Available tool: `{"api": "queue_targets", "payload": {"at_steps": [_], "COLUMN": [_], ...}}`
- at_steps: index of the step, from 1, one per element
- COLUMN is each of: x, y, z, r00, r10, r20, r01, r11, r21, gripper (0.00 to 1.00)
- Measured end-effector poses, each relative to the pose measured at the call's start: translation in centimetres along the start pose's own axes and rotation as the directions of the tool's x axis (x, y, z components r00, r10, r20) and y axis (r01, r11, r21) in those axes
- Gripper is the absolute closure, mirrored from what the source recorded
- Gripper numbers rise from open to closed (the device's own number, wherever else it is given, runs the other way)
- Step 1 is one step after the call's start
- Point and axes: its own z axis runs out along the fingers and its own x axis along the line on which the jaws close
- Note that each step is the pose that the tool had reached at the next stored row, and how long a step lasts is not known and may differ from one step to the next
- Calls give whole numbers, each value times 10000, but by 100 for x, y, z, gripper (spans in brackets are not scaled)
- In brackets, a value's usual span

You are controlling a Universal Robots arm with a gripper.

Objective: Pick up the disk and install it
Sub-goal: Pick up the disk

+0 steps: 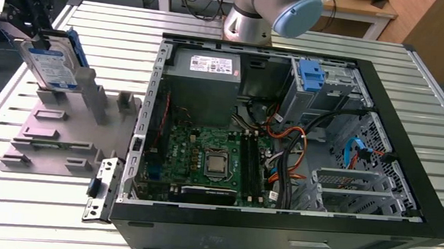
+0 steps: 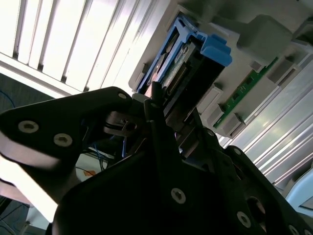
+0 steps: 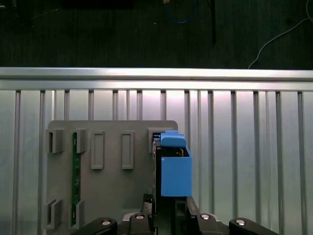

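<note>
The disk (image 1: 52, 63) is a silver drive with a white-and-blue label and blue side rails. It stands upright on edge at the grey holder plate (image 1: 54, 138), at the exterior view's left. My black gripper (image 1: 40, 37) comes down on its top edge and is shut on it. In the first wrist view the fingers (image 3: 182, 209) flank the thin edge of the disk (image 3: 175, 169), whose blue rail faces the camera. In the second wrist view the disk (image 2: 195, 58) lies just beyond the fingertips (image 2: 155, 100). Whether its lower edge still rests in the holder slot I cannot tell.
An open computer case (image 1: 410, 145) lies at the exterior view's right, with a grey power supply (image 1: 206, 70), a motherboard (image 1: 203, 153), cables and a blue bracket (image 1: 311, 77) in its drive bay. A green memory stick (image 3: 76, 171) sits in the holder. The arm's base (image 1: 251, 14) stands behind the case.
</note>
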Motion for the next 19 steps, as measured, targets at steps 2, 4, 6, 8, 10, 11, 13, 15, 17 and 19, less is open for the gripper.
{"api": "queue_targets", "payload": {"at_steps": [2, 4, 6, 8, 10, 11, 13, 15, 17, 19], "x": [-3, -6, -8, -12, -15, -17, -20, -21, -20, -21], "y": [2, 3, 5, 7, 9, 10, 11, 11, 11, 12], "z": [-58, -112, -175, -248, -319, -358, -411, -423, -424, -424], "r00": [10000, 10000, 10000, 10000, 10000, 10000, 10000, 10000, 10000, 10000], "r10": [0, 0, 0, 0, 0, 0, 0, -1, -1, 0], "r20": [-1, 0, -1, 0, 0, -1, 0, 0, -2, -9], "r01": [0, 0, 0, 0, 0, 0, 0, 1, 1, 0], "r11": [10000, 10000, 10000, 10000, 10000, 10000, 10000, 10000, 10000, 10000], "r21": [-2, 1, -1, 0, 0, -1, 0, 1, 1, -1], "gripper": [65, 65, 65, 65, 65, 65, 65, 65, 65, 65]}}
